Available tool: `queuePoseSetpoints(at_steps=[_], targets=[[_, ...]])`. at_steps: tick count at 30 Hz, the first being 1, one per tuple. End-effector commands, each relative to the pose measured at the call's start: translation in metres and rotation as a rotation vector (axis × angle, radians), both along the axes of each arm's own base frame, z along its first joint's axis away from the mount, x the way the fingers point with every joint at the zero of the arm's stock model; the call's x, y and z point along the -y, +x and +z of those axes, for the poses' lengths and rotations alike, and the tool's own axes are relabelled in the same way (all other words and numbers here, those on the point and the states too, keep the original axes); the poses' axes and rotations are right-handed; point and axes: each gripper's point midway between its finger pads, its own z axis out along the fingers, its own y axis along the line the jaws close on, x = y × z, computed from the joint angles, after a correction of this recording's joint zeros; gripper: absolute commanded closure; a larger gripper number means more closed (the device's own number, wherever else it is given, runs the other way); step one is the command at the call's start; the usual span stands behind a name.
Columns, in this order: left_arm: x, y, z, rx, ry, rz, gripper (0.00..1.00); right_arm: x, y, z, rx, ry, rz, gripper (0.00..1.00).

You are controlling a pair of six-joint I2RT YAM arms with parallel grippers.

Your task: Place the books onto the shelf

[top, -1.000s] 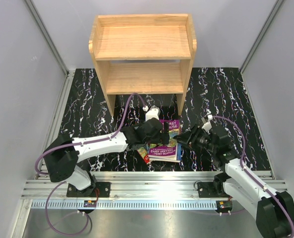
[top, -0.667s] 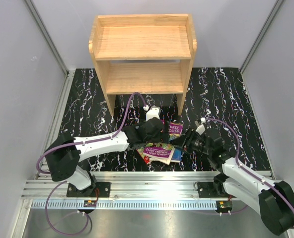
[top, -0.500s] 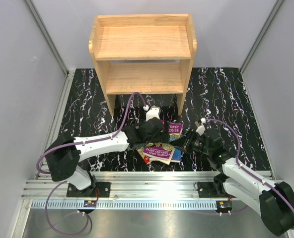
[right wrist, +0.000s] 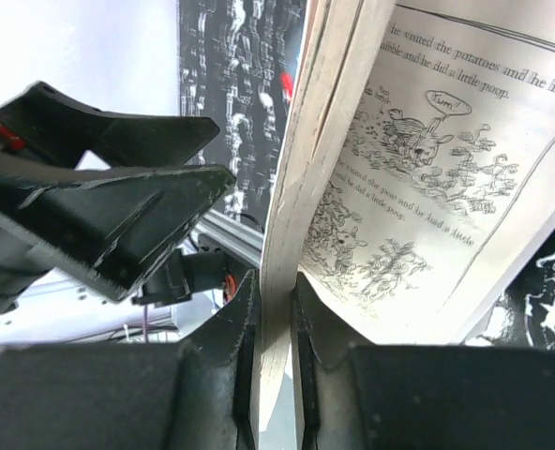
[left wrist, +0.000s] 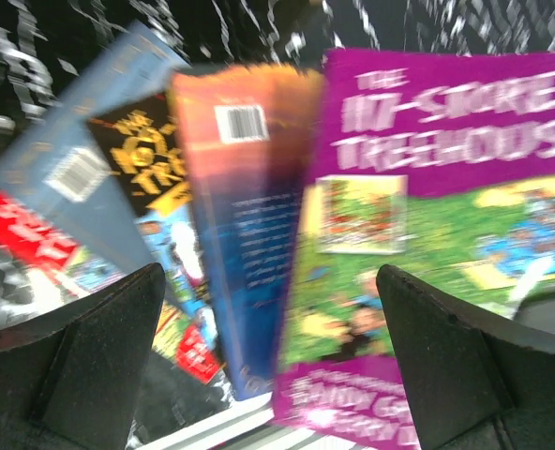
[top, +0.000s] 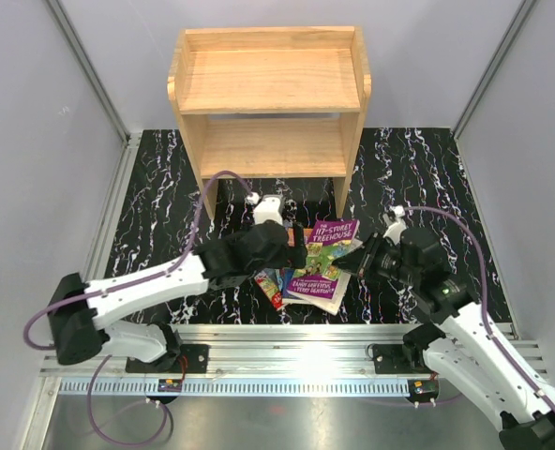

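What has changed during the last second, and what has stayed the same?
The right gripper closed on the edge of the purple book and lifted it slightly. The left gripper, open, drew back a little to the left. The other books and the shelf stayed put.

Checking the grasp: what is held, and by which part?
The right gripper pinches the purple book by its page edge; the left gripper, open, holds nothing.

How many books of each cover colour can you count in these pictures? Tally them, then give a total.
purple book: 1
orange-blue book: 1
yellow-black book: 1
pale blue book: 1
red book: 1
Total: 5
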Motion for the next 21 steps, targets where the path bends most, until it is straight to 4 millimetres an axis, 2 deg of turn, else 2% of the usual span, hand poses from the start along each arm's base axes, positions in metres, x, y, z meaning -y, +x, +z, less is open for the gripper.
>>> queuePoseSetpoints(at_steps=[1, 2, 3, 4, 5, 7, 8, 9, 10, 11, 12, 13, 14, 15, 16, 17, 18, 19, 20, 21], targets=[[-0.028, 0.005, 0.041, 0.090, -0.022, 0.069, 0.01, 0.001, 0.000, 0.059, 0.126, -0.028, 0.040, 1.00], [-0.037, 0.001, 0.050, 0.103, -0.042, 0.081, 0.01, -0.001, 0.001, 0.089, 0.188, -0.012, 0.053, 1.00], [-0.042, -0.001, 0.051, 0.104, -0.049, 0.085, 0.01, -0.001, 0.003, 0.102, 0.204, -0.009, 0.058, 1.00], [-0.049, -0.004, 0.046, 0.101, -0.044, 0.089, 0.01, -0.005, 0.005, 0.129, 0.236, 0.005, 0.073, 1.00], [-0.056, -0.008, 0.053, 0.111, -0.074, 0.095, 0.01, -0.007, 0.006, 0.145, 0.263, 0.009, 0.085, 1.00], [-0.067, -0.013, 0.046, 0.105, -0.069, 0.106, 0.01, -0.013, 0.012, 0.166, 0.272, 0.012, 0.107, 1.00], [-0.077, -0.017, 0.047, 0.103, -0.074, 0.118, 0.01, -0.013, 0.011, 0.208, 0.356, 0.041, 0.111, 1.00], [-0.082, -0.019, 0.046, 0.102, -0.070, 0.126, 0.01, -0.014, 0.013, 0.225, 0.380, 0.047, 0.117, 1.00], [-0.088, -0.021, 0.045, 0.101, -0.066, 0.133, 0.01, -0.023, 0.022, 0.229, 0.353, 0.037, 0.141, 1.00], [-0.097, -0.025, 0.044, 0.101, -0.062, 0.144, 0.01, -0.023, 0.018, 0.273, 0.440, 0.074, 0.157, 1.00], [-0.102, -0.027, 0.044, 0.100, -0.059, 0.149, 0.01, -0.027, 0.018, 0.290, 0.467, 0.091, 0.176, 1.00], [-0.112, -0.030, 0.044, 0.104, -0.060, 0.161, 0.01, -0.035, 0.021, 0.319, 0.505, 0.126, 0.211, 1.00], [-0.115, -0.032, 0.045, 0.107, -0.065, 0.164, 0.01, -0.039, 0.023, 0.332, 0.523, 0.141, 0.228, 1.00], [-0.119, -0.034, 0.045, 0.106, -0.069, 0.164, 0.01, -0.050, 0.037, 0.334, 0.506, 0.147, 0.252, 1.00], [-0.124, -0.036, 0.049, 0.115, -0.087, 0.170, 0.01, -0.049, 0.031, 0.365, 0.570, 0.184, 0.257, 1.00], [-0.127, -0.038, 0.049, 0.116, -0.088, 0.170, 0.01, -0.052, 0.035, 0.374, 0.585, 0.197, 0.265, 1.00], [-0.130, -0.039, 0.047, 0.113, -0.085, 0.173, 0.01, -0.062, 0.051, 0.372, 0.568, 0.197, 0.272, 1.00], [-0.134, -0.041, 0.050, 0.118, -0.100, 0.173, 0.01, -0.062, 0.048, 0.395, 0.625, 0.225, 0.278, 1.00], [-0.137, -0.042, 0.049, 0.116, -0.097, 0.175, 0.01, -0.065, 0.055, 0.400, 0.634, 0.229, 0.277, 1.00], [-0.138, -0.044, 0.049, 0.117, -0.098, 0.173, 0.01, -0.079, 0.077, 0.391, 0.600, 0.224, 0.291, 1.00]])
